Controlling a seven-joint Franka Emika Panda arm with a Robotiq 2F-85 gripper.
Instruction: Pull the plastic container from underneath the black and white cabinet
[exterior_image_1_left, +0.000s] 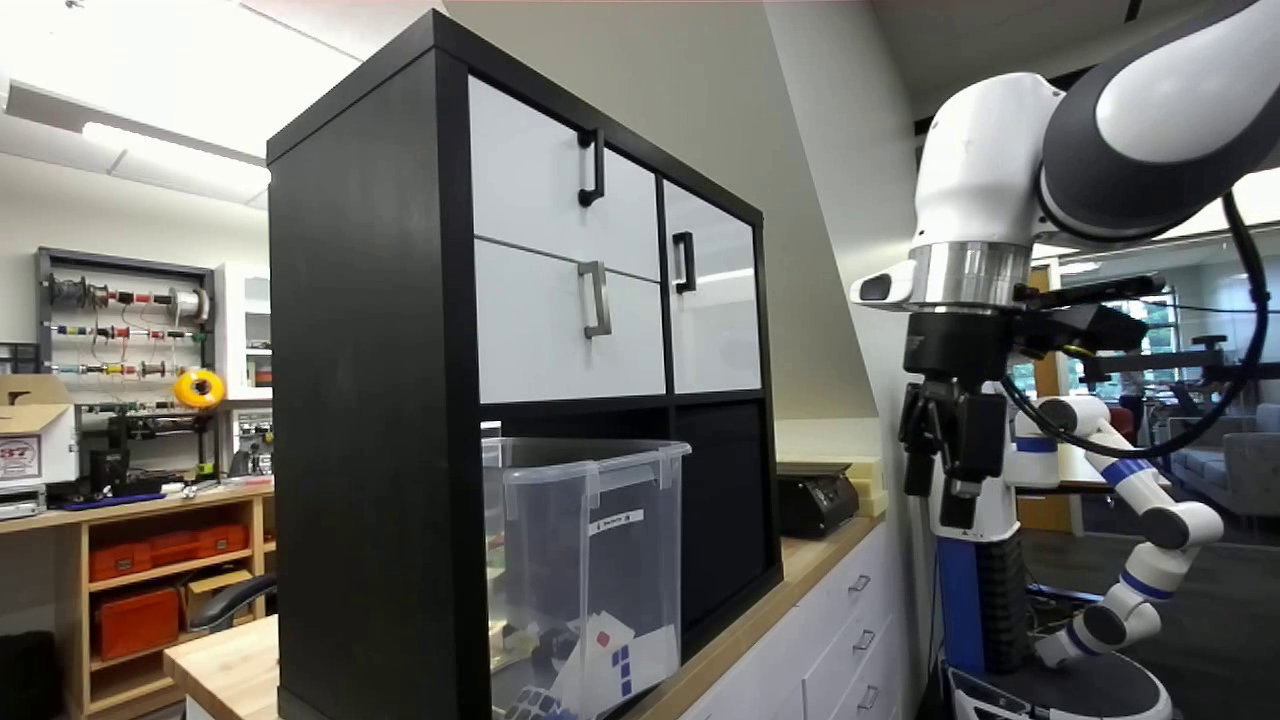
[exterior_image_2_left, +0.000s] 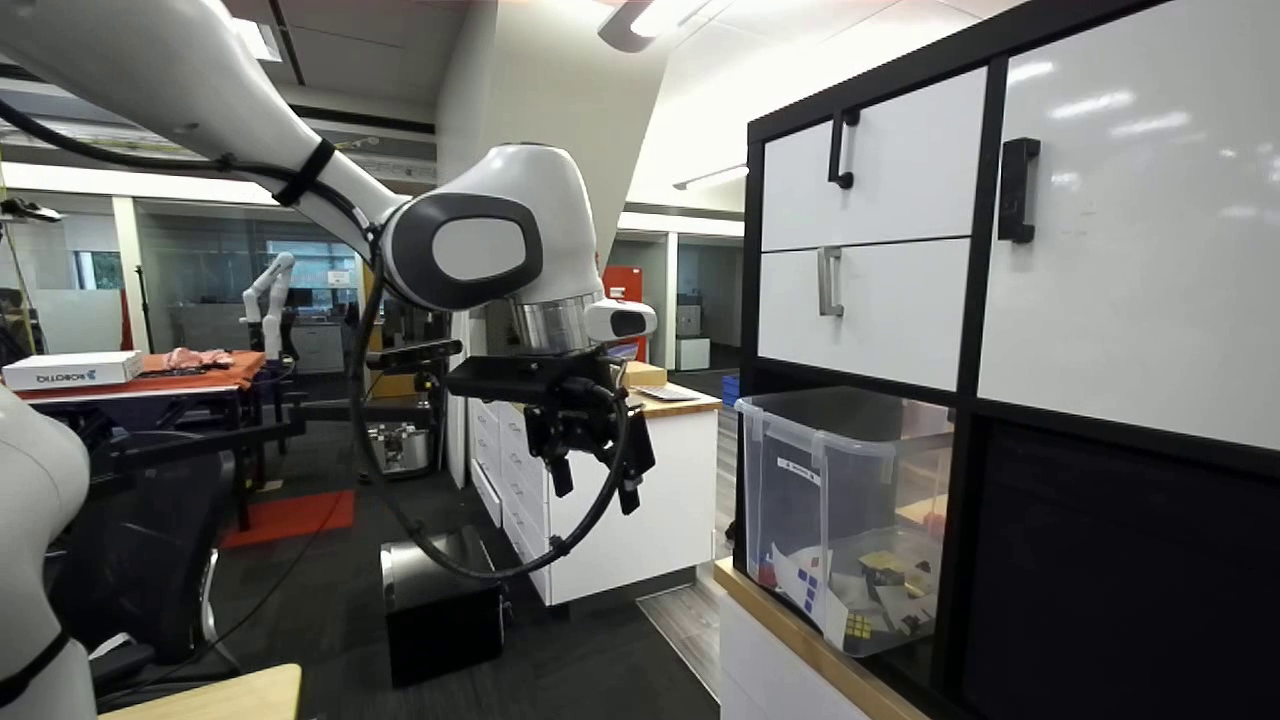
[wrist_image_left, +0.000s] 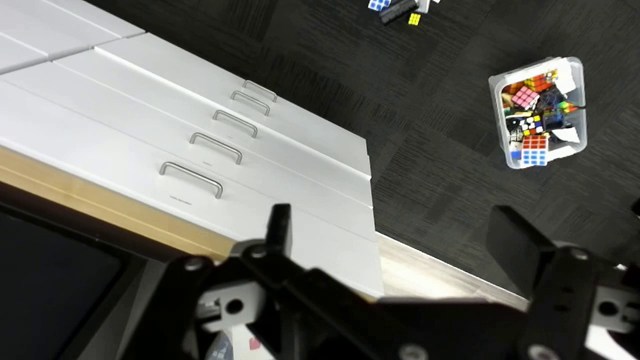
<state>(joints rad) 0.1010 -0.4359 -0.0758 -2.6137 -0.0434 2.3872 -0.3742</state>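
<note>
Bearing print — container (exterior_image_1_left: 602, 570), ROBOTIQ box (exterior_image_2_left: 72, 371)

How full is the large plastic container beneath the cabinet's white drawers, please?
Partly full: both exterior views show small items low inside the plastic container, well below its top.

The cabinet (exterior_image_2_left: 1040, 340) stood on a wooden worktop (exterior_image_2_left: 775, 612), and the clear bin (exterior_image_2_left: 785, 510) jutted from beneath its two drawers (exterior_image_2_left: 910, 300), small items (exterior_image_2_left: 858, 626) showing inside. The hand (exterior_image_2_left: 596, 488) hung apart from both, its fingers (exterior_image_2_left: 562, 476) pointing down and spread.
</note>
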